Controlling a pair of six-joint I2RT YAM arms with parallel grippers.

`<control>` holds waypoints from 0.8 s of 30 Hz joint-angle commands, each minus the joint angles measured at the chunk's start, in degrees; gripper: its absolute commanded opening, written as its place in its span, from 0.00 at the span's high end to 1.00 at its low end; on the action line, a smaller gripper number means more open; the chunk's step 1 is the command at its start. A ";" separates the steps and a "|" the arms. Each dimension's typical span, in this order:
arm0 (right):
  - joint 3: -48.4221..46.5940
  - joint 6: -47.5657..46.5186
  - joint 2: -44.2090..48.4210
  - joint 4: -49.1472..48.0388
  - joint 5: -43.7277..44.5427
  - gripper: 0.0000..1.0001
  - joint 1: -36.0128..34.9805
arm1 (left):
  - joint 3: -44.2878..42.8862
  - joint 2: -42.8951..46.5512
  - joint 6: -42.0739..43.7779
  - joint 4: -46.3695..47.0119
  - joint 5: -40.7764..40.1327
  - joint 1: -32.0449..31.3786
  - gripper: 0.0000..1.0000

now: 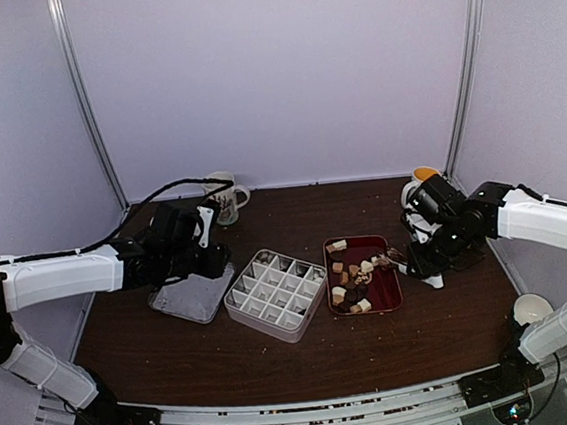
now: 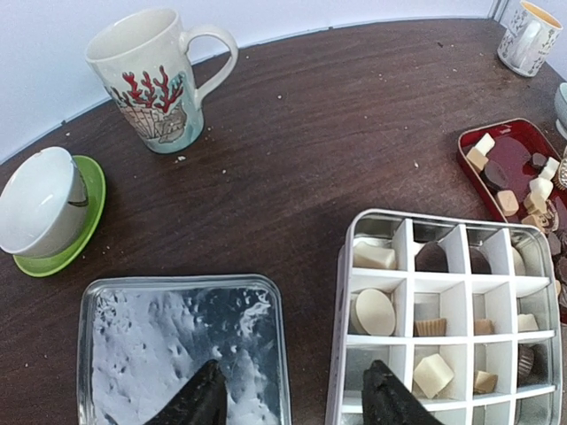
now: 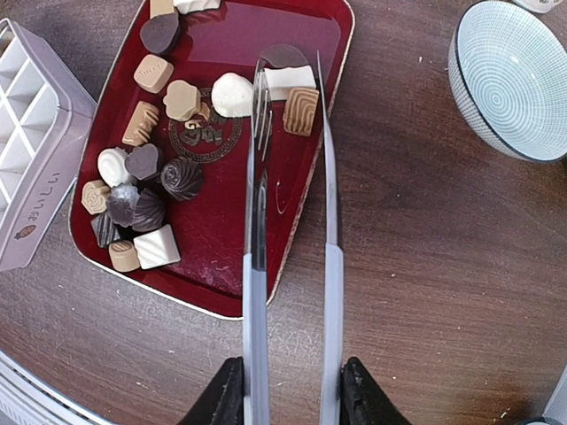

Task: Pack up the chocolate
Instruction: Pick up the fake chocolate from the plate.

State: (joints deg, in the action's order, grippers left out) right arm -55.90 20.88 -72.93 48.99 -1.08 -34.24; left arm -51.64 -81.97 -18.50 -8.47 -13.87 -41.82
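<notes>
1. Left gripper [image 2: 292, 390] spread, empty, above the gap between lid [image 2: 159, 336] and divided box [image 2: 452, 312].
2. Right gripper [image 3: 291, 379] pinching tongs [image 3: 256, 221]; tips at tray's [image 3: 221, 266] right edge.
3. Chocolate [image 3: 182, 99] mostly in tray; several pieces in box cells.

Two handled mugs [image 2: 151, 80], one red tray [image 3: 221, 35], one divided box [image 2: 337, 345], one tongs [image 3: 256, 221]

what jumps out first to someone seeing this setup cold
The dark red tray right of centre stands out, strewn with brown, tan and white chocolate, with the right gripper holding metal tongs over its right edge. Next to it on the left sits a white divided box, a few pieces already in its cells.
</notes>
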 commanded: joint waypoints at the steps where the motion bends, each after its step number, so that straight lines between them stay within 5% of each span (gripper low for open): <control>1: 0.67 0.27 -0.73 -2.42 0.61 0.64 0.40 | 0.57 1.16 0.97 3.37 -0.92 0.34 0.45; 18: -1.22 -1.10 3.35 -2.72 1.58 0.74 0.36 | 0.70 1.64 1.01 2.93 -2.45 0.34 0.47; 24: -2.34 -2.64 6.18 -4.50 -4.71 0.76 0.40 | 0.43 1.25 0.92 2.90 -2.06 0.34 0.48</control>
State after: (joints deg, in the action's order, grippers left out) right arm -55.92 19.62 -68.84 47.31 -2.11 -34.20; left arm -51.29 -81.93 -18.28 -7.73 -15.55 -41.82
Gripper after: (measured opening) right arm 0.288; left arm 0.523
